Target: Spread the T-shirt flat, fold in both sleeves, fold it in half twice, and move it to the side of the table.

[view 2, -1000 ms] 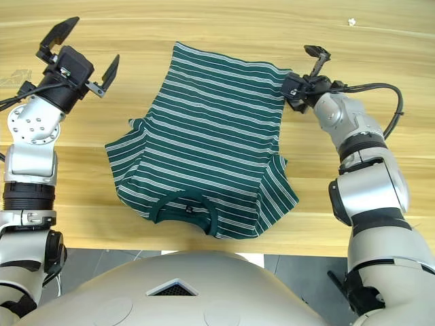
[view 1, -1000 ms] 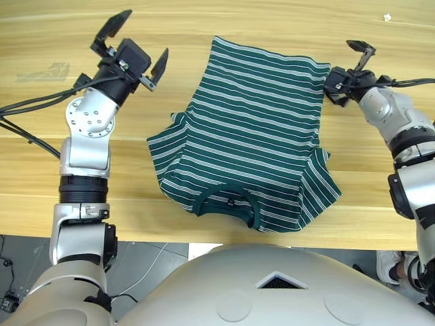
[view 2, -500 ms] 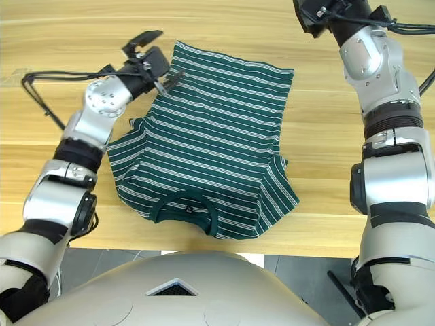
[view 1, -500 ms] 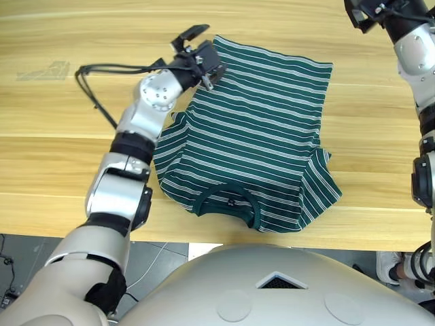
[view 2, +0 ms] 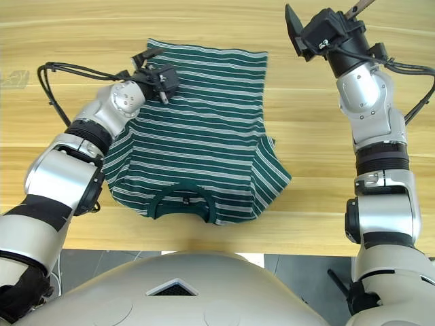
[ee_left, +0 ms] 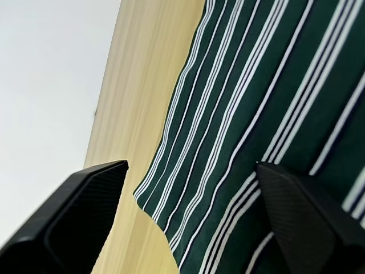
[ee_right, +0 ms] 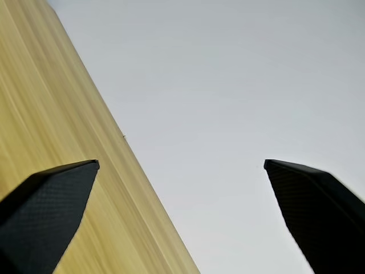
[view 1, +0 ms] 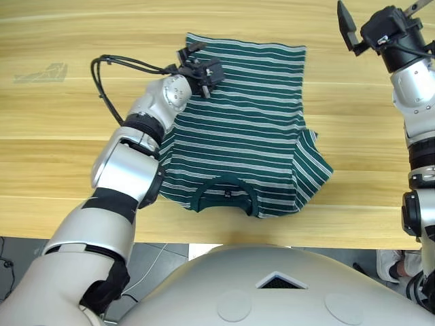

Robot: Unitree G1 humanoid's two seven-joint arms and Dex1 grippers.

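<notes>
Head views: a dark green T-shirt (view 1: pixel 245 129) with thin white stripes lies roughly at the middle of the light wooden table (view 1: pixel 61 156). Its collar is at 6 o'clock, nearest the robot, and its hem at 12 o'clock. It lies mostly open in a single layer. One sleeve fans out at about 4 o'clock, and the opposite sleeve, at 8 o'clock, is partly covered by the left forearm. The left gripper (view 1: pixel 202 66) sits over the shirt's 11 o'clock area, just inside the side edge and a little short of the hem corner. Its fingers are spread with no fabric between them. Whether a tip touches the cloth cannot be told. A black cable (view 1: pixel 102 75) loops out from that arm over bare wood at 9 o'clock. The right gripper (view 1: pixel 379 20) hangs above the table at about 1 o'clock from the shirt, well apart from the cloth. It is released, with its two fingers splayed wide.

Left wrist view: the two black fingertips (ee_left: pixel 80 211) stand far apart. Past them the striped fabric lies on the wood. The shirt's edge and one corner fall in the gap, and a pale grey surface (ee_left: pixel 45 74) lies beyond the table's edge.

Right wrist view: both dark fingertips (ee_right: pixel 45 200) are parted and hold nothing. A wedge of table wood sits behind one tip, and plain grey lies behind the other.
</notes>
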